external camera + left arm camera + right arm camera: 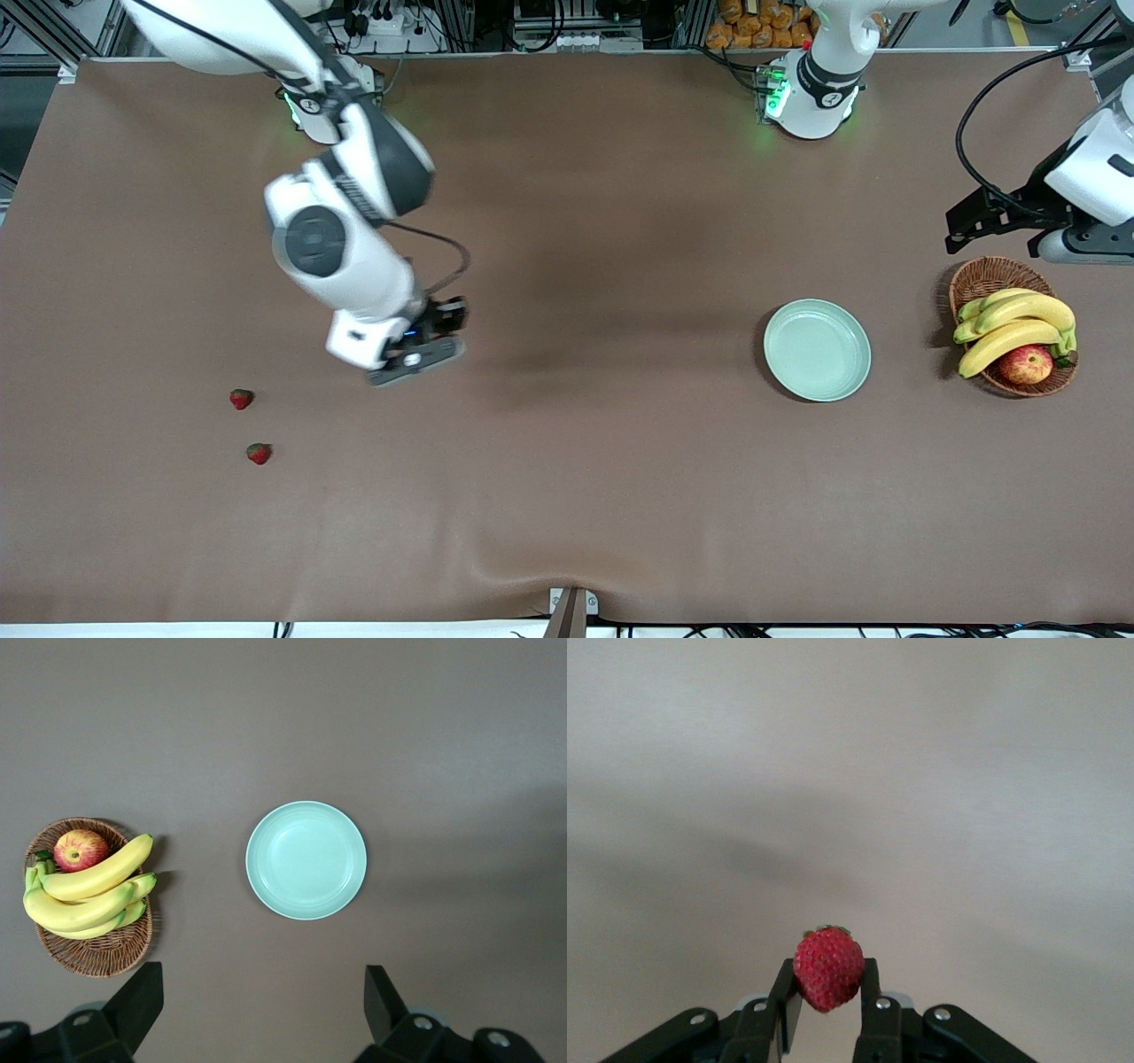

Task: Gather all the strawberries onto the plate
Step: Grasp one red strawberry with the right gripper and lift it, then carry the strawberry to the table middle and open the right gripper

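Right hand (826, 1005), raised over the bare brown tabletop (567, 496) toward the right arm's end: you see its two black fingers pinching one small red strawberry with a green leafy cap (827, 968) across its middle, the berry standing proud of the fingertips. Judge this fruit as very light, soft and easily bruised, with a seeded skin that offers fair grip; take hold of each berry across its widest part, with gentle pressure only.

Left hand (257, 1010), waiting high above the wicker basket's end of the tabletop: its fingers are spread wide and carry nothing.

Count three strawberries in all: one in the right hand, and two lying on the tabletop, the farther loose strawberry (241, 399) and the nearer loose strawberry (259, 454), close together and well apart from the goal. Count one round, shallow, pale mint-green plate (817, 350), still without fruit, beside one brown wicker basket (985, 276) holding yellow bananas (1019, 323) and one red-yellow apple (1026, 364).
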`<action>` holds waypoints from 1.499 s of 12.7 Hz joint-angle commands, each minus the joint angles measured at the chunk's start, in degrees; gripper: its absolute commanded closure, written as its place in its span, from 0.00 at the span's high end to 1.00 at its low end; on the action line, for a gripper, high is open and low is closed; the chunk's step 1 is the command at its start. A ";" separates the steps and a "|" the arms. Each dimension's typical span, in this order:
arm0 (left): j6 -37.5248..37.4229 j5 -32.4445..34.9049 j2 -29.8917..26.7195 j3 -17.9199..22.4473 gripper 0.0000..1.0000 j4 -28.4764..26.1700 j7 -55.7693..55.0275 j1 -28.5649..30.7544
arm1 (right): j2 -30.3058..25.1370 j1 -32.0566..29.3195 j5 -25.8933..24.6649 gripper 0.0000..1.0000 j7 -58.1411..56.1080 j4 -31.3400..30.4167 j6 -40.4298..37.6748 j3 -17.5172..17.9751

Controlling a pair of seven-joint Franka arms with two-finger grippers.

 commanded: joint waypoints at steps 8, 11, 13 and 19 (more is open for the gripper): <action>0.35 -0.29 -0.60 -1.10 1.00 -0.44 -0.47 0.23 | 11.47 11.93 -1.11 0.06 17.37 2.63 11.88 -0.64; 0.35 -0.29 -0.16 -1.45 1.00 -0.53 -0.47 0.14 | 13.68 14.04 -1.20 0.07 18.09 2.72 15.06 -1.78; 0.53 -0.03 0.10 -1.71 1.00 -0.61 -0.47 0.14 | 14.90 17.63 -1.11 0.08 18.35 3.42 15.59 -4.67; 1.58 0.06 1.51 -2.59 1.00 -0.44 -0.64 0.05 | 16.85 22.13 -1.20 1.00 20.81 3.78 17.61 -8.29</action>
